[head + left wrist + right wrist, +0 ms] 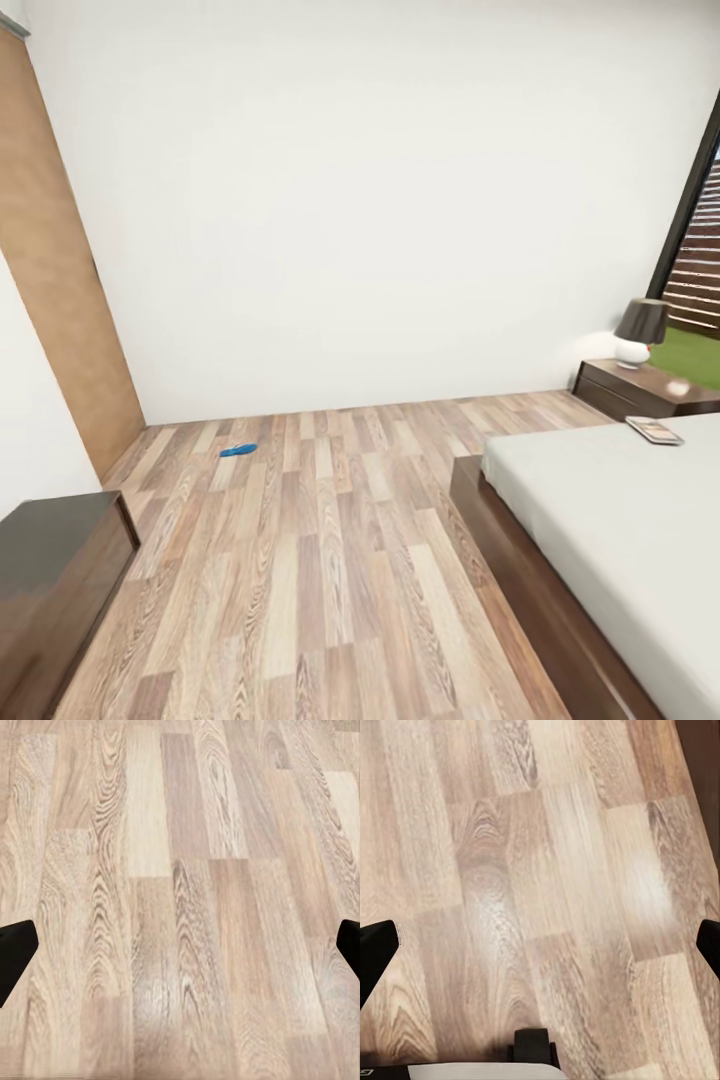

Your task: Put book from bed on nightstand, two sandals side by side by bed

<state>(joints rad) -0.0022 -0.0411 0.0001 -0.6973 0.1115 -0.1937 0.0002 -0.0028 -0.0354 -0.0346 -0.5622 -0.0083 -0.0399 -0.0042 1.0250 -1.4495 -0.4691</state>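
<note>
Nothing is done yet: the thin grey paperback book (654, 430) lies on the pale mattressed bed (620, 530) near the dark brown wooden nightstand (645, 388); one bright blue sandal (238, 450) lies far off on the wood-plank floor (330, 560). The left gripper (180, 945) and right gripper (540, 945) gape wide, holding nothing.

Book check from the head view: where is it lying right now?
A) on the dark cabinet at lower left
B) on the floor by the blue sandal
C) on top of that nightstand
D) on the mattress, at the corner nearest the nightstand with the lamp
D: the book rests on the bed, just short of the nightstand.
</note>
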